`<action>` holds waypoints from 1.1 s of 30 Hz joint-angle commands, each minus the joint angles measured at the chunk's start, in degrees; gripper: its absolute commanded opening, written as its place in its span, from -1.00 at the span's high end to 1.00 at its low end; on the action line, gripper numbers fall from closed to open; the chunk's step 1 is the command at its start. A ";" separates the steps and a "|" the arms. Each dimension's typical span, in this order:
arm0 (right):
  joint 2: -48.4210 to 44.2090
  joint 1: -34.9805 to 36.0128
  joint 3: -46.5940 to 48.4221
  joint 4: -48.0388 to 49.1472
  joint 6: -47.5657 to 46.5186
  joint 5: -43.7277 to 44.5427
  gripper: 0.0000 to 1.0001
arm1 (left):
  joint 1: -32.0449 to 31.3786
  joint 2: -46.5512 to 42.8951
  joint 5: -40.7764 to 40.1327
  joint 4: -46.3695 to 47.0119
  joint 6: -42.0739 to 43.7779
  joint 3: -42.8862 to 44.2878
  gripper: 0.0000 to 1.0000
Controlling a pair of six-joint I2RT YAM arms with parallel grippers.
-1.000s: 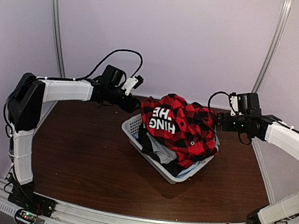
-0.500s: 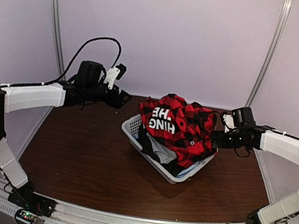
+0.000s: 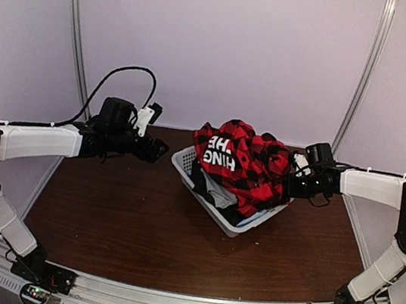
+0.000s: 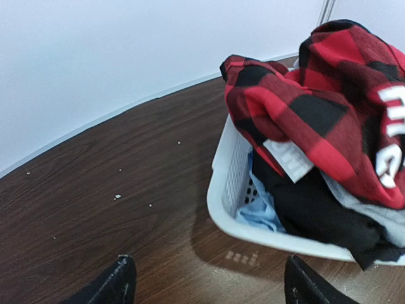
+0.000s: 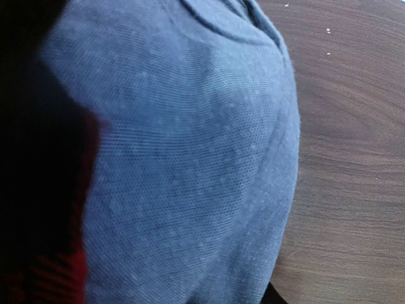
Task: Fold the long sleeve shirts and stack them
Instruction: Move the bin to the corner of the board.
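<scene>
Space shows between my left fingers point(image 4: 119, 284): they stand wide apart and empty, well above the worktop point(image 4: 95, 190), just left of the basket point(image 4: 218, 183). My right fingers point(image 3: 296, 184) are pushed into the right side of the laundry heap. Grey cloth point(image 5: 190, 158) fills that wrist view, so I cannot tell whether they are clamped. The checked shirt point(image 3: 243, 162) lies crumpled atop the basket, unfolded, with nothing stacked, so I judge the whole job remains. Bunched up, it shows no clear long axis or heading.

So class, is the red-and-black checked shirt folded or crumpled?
Crumpled: the red-and-black checked shirt lies bunched in the white plastic mesh basket.
</scene>
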 commanded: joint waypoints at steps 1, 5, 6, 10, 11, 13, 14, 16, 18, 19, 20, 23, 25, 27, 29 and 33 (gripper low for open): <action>-2.49 -5.35 -2.42 5.14 6.82 8.44 0.82 | 0.07 -2.75 -1.57 1.77 -1.82 -1.51 -0.64; -5.46 -9.87 -4.45 6.01 8.24 12.90 0.92 | 0.07 -3.35 -1.91 1.50 -2.20 -2.21 -0.64; -5.97 -10.88 -4.60 5.47 8.17 14.11 0.93 | 0.07 -3.40 -1.89 1.28 -2.23 -2.22 -0.64; -7.99 -15.08 -6.29 3.74 7.53 20.49 0.95 | 0.07 -3.59 -2.21 0.32 -2.30 -2.00 -0.64; -8.39 -16.39 -6.77 3.82 7.01 20.79 0.94 | 0.07 -3.67 -2.25 0.32 -2.34 -2.08 -0.64; -8.37 -19.26 -7.47 3.93 5.95 21.87 0.93 | 0.07 -3.69 -2.03 0.36 -2.60 -2.13 -0.64; -7.97 -20.48 -7.61 3.84 5.38 22.49 0.92 | 0.07 -3.61 -1.82 0.33 -2.56 -2.06 -0.64; -6.98 -23.44 -7.20 3.48 4.65 22.62 0.90 | 0.07 -3.51 -1.54 0.32 -2.61 -2.11 -0.64; -6.60 -25.36 -6.84 3.94 4.25 21.13 0.87 | 0.07 -3.51 -1.41 0.32 -2.61 -2.21 -0.64; -6.46 -26.01 -6.48 4.06 3.81 21.09 0.84 | 0.07 -3.49 -1.44 0.32 -2.56 -2.14 -0.64; -6.27 -26.79 -5.84 3.76 3.56 21.34 0.80 | 0.07 -3.58 -1.47 0.32 -2.55 -2.06 -0.64; -5.58 -29.38 -4.66 3.16 2.98 21.26 0.63 | 0.07 -3.89 -1.55 -1.34 -2.47 -2.12 -0.65; -5.00 -30.77 -4.03 3.28 2.66 21.35 0.47 | 0.07 -4.16 -1.47 -1.35 -2.62 -2.21 -0.64; -4.06 -31.53 -3.01 2.99 2.32 22.92 0.29 | 0.07 -4.15 -1.08 -1.43 -2.70 -2.14 -0.65; -2.80 -31.75 -1.42 2.20 1.93 25.39 0.16 | 0.07 -4.12 -0.81 -1.44 -2.94 -2.11 -0.65; -0.54 -31.92 3.37 -0.16 1.35 30.29 0.05 | 0.07 -4.15 -0.09 -1.53 -3.41 -2.05 -0.65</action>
